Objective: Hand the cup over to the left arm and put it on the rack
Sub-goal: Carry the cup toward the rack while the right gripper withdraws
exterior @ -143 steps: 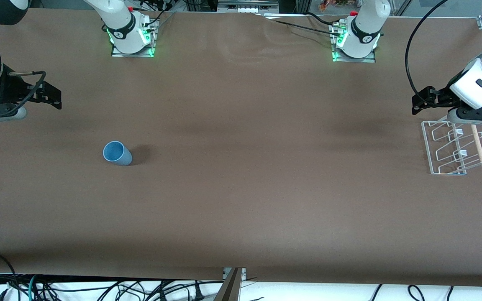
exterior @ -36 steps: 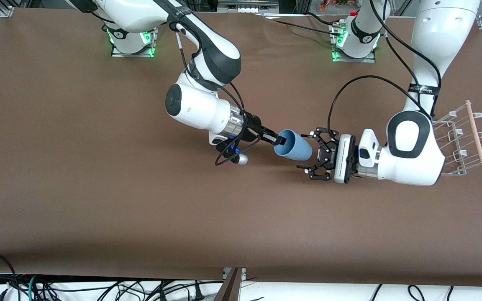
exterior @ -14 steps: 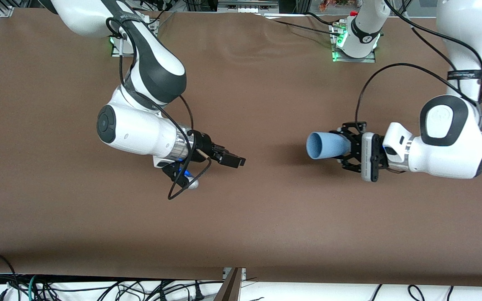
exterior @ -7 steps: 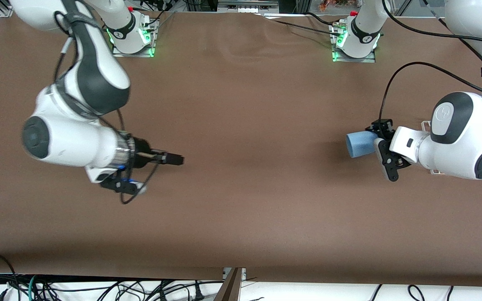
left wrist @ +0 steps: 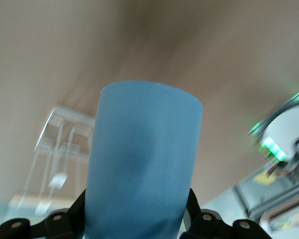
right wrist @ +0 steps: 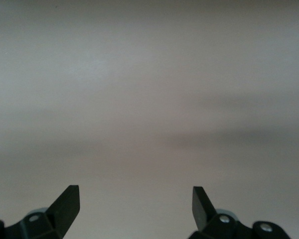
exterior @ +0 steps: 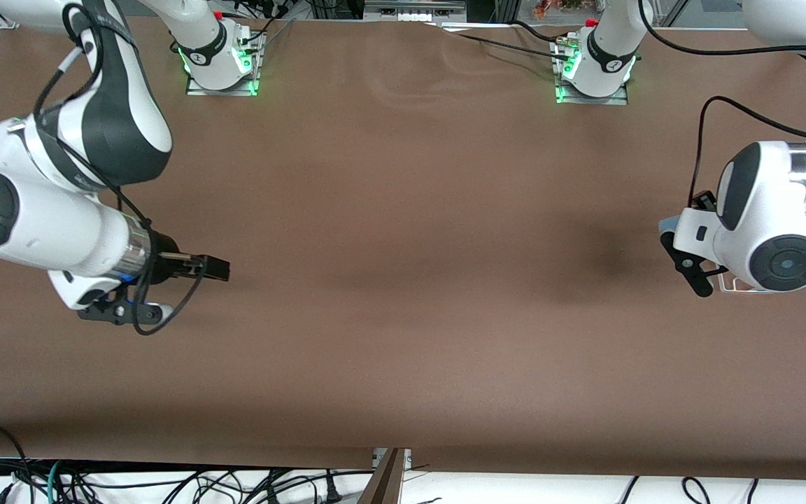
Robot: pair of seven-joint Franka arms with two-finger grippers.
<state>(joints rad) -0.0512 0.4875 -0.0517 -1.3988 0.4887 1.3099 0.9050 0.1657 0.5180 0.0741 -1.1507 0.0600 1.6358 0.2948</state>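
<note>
The light-blue cup (left wrist: pixel 142 164) fills the left wrist view, clamped between the black fingers (left wrist: pixel 70 219) of my left gripper (left wrist: pixel 137 221). In the front view only a sliver of the cup (exterior: pixel 667 224) shows at the edge of the left arm's white wrist block (exterior: pixel 700 238), which hangs over the rack. The white wire rack (left wrist: pixel 60 149) shows blurred past the cup. In the front view only a corner of the rack (exterior: pixel 730 285) peeks out under the arm. My right gripper (exterior: pixel 214 267) is open and empty (right wrist: pixel 134 199) above the table toward the right arm's end.
The brown table (exterior: pixel 403 301) spreads wide between the two arms. The arm bases with green lights (exterior: pixel 221 70) (exterior: pixel 592 77) stand along its farthest edge. Cables hang below the edge nearest the front camera.
The left arm has carried the cup toward the left arm's end and now covers the rack, with its wrist turned. The right arm has drawn back toward its own end, gripper empty.
</note>
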